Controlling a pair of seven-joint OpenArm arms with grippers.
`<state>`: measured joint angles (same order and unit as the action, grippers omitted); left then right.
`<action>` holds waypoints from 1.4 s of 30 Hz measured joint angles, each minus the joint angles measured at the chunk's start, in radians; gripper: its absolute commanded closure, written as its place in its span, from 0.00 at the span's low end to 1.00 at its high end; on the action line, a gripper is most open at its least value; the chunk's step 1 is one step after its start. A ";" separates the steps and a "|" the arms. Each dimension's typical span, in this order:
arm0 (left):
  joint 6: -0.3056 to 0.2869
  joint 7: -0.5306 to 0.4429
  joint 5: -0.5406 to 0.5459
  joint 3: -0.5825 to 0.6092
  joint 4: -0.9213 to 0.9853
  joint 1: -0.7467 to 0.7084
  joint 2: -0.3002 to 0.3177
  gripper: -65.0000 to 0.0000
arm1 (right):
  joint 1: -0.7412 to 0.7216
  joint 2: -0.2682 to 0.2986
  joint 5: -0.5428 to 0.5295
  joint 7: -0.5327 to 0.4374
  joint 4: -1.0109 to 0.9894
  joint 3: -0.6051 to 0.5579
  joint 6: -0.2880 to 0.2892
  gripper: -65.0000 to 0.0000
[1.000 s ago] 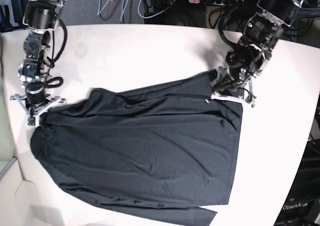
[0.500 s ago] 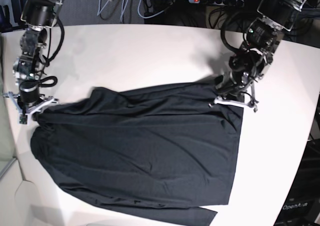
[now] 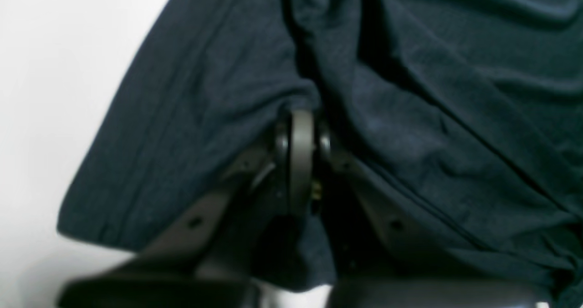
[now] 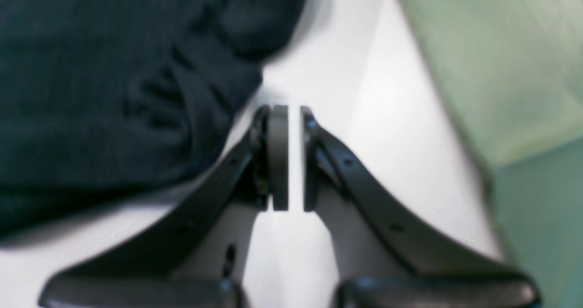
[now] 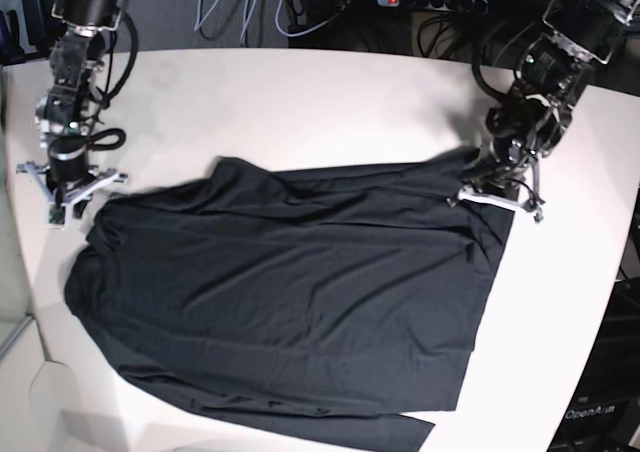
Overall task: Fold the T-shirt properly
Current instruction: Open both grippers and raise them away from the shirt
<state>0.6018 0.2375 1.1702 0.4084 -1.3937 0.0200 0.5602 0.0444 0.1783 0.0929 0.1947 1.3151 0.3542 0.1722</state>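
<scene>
My left gripper (image 3: 300, 130) pinches the T-shirt (image 5: 290, 302) corner to drag it flat, while my right gripper (image 4: 287, 116), nearly closed, holds nothing beside the cloth.

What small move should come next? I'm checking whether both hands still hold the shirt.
Probably bring the right hand back onto the T-shirt edge and regrip: its fingers stand slightly apart over bare table beside the cloth, empty, while the left hand is shut on fabric.

Beyond my white table (image 5: 300, 102), a power strip (image 5: 430, 0) with cables (image 5: 225, 12) lies along the frame's top edge.
</scene>
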 measured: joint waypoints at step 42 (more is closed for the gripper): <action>0.072 0.131 -0.040 0.002 -0.229 -0.045 0.121 1.00 | 0.126 -0.049 -0.003 -0.008 0.056 -0.001 -0.001 0.97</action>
<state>0.6739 0.3683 1.1301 0.4099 -1.6222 -0.0250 0.6807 0.1699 0.1295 0.0902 0.1871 1.3708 0.3534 0.1711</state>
